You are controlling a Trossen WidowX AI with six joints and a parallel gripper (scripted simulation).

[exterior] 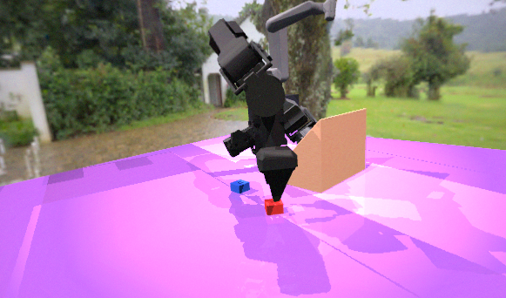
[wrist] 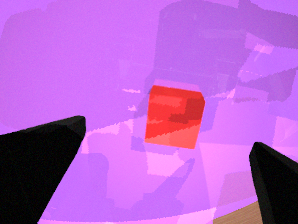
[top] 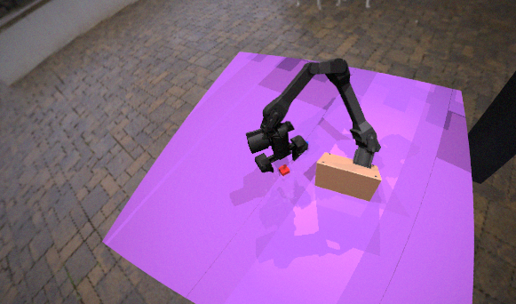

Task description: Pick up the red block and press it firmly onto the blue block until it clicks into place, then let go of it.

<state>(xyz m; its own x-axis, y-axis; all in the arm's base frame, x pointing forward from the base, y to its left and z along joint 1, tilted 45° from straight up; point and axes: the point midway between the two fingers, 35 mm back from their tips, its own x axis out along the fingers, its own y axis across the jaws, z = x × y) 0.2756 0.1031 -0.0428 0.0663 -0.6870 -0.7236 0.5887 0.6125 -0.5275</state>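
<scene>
Overhead, a black parallel-jaw gripper (top: pixel 278 156) (exterior: pixel 276 199) (wrist: pixel 170 139), fingers spread wide and empty, hovers above a red block (top: pixel 284 170) (exterior: pixel 273 206) (wrist: pixel 175 117), apart from the blue block (exterior: pixel 239 186) on the purple tabletop (top: pixel 174 213) (exterior: pixel 140 244) (wrist: pixel 60 60).

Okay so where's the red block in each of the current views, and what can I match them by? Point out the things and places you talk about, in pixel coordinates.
Top: right of center, just below the gripper (top: pixel 279 155) (wrist: pixel 170 134).
Exterior: just below center, under a fingertip.
Wrist: near the middle, the red block (top: pixel 284 170) (exterior: pixel 273 207) (wrist: pixel 175 117) between the fingertips.
Shared landmark: the purple tabletop (top: pixel 187 213) (exterior: pixel 140 244) (wrist: pixel 50 60).
</scene>
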